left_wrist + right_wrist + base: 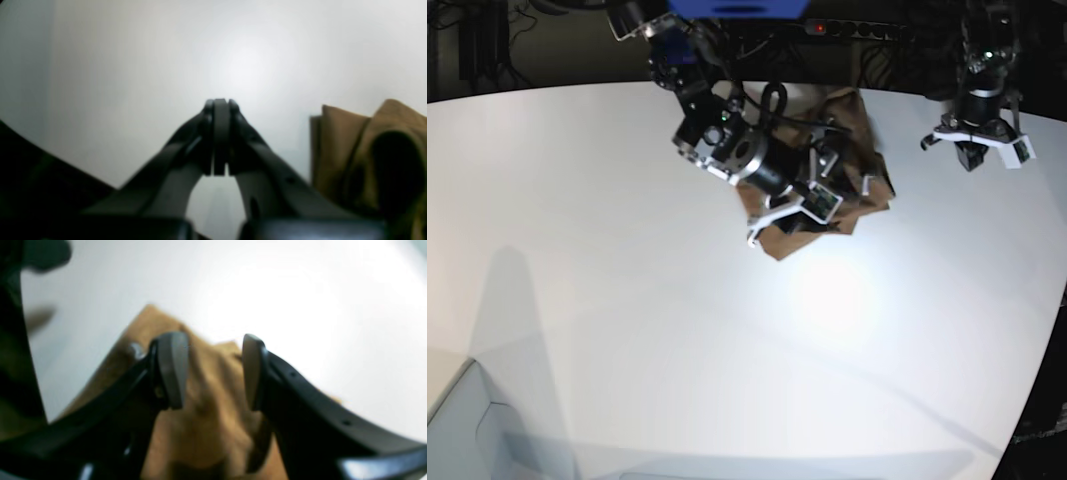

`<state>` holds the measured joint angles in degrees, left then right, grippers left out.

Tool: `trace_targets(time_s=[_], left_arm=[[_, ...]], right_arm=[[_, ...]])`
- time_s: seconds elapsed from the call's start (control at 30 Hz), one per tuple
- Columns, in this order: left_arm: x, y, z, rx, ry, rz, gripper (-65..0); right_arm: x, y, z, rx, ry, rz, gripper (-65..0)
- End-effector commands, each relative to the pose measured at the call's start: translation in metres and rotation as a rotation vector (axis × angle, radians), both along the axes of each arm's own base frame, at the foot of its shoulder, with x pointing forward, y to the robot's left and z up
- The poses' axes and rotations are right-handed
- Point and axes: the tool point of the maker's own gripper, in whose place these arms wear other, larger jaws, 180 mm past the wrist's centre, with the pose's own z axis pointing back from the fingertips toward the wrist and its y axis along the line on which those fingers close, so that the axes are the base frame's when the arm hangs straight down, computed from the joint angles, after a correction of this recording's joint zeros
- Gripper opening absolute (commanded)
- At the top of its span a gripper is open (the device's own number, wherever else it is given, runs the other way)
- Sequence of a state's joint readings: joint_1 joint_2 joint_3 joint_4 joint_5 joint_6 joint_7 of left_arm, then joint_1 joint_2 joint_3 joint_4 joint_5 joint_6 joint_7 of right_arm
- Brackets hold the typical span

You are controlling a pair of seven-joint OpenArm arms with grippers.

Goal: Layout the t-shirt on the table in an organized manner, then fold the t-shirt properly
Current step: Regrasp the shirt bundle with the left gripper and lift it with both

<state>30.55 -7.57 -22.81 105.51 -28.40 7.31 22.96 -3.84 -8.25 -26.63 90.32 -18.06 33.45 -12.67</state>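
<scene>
The tan-brown t-shirt (857, 130) lies crumpled in a heap near the far edge of the white table (627, 300). My right gripper (799, 215) hangs over the heap's near side. In the right wrist view the right gripper (211, 350) is open, its grey pads (171, 370) straddling rumpled t-shirt (206, 413) cloth below them. My left gripper (974, 155) hovers over bare table to the right of the shirt. From the left wrist, the left gripper (220, 103) is shut on nothing, with the t-shirt (343, 150) off to its right.
A power strip (857, 28) and cables lie in the dark beyond the table's curved far edge. A pale box corner (457, 430) shows at the lower left. The table's edge cuts across the lower right corner (1037, 400).
</scene>
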Motion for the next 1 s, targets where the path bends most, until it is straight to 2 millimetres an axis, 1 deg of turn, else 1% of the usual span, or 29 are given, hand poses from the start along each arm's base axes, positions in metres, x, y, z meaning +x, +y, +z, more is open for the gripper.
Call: trace_targets(time_s=[0.0,0.07,0.1,0.2,0.3,0.43,0.53,0.6,0.63,0.7,0.8,0.9,0.97], left_arm=[[0.004,0.000,0.014,-0.001,-0.049,-0.005,-64.5],[0.005,-0.005,0.020,-0.053,-0.077,-0.004,-64.4],[0.003,-0.008,0.020,-0.078,-0.079,-0.003,-64.0],[0.004,-0.015,0.027,-0.150,-0.111,0.003,-58.8],[0.000,-0.025,0.032,-0.208,-0.125,-0.003,-50.6],[-0.001,-0.054,0.029,-0.287,-0.115,-0.052,-36.8],[0.001,-0.076,0.023,-0.324,-0.098,-0.100,-26.3],[0.002,-0.089,0.022,-0.346,-0.093,-0.126,-20.8],[0.005,-0.095,0.024,-0.355,-0.100,-0.140,-19.7],[0.010,-0.102,0.027,-0.364,-0.113,-0.156,-19.7],[0.014,-0.103,0.029,-0.369,-0.123,-0.160,-19.7],[0.024,-0.101,0.033,-0.360,-0.147,-0.163,-19.9],[0.032,-0.101,0.031,-0.363,-0.154,-0.162,-22.0]], right_arm=[[0.002,0.007,0.025,0.071,-0.046,0.007,-37.4],[0.000,0.005,0.038,0.091,-0.074,-0.002,-37.4],[-0.003,0.004,0.042,0.099,-0.079,-0.007,-37.4],[-0.006,0.000,0.046,0.109,-0.083,-0.021,-37.4],[-0.005,-0.005,0.043,0.105,-0.074,-0.036,-37.4],[-0.003,-0.018,0.035,0.074,-0.073,-0.049,-37.4],[-0.003,-0.020,0.035,0.072,-0.074,-0.052,-37.4],[-0.005,-0.023,0.030,0.059,-0.067,-0.051,-37.4],[-0.006,-0.024,0.028,0.056,-0.064,-0.051,-37.4],[-0.007,-0.024,0.027,0.055,-0.062,-0.050,-37.4],[-0.007,-0.025,0.026,0.051,-0.061,-0.050,-37.4],[-0.010,-0.025,0.024,0.050,-0.052,-0.050,-37.4],[-0.011,-0.025,0.023,0.050,-0.049,-0.050,-37.4]])
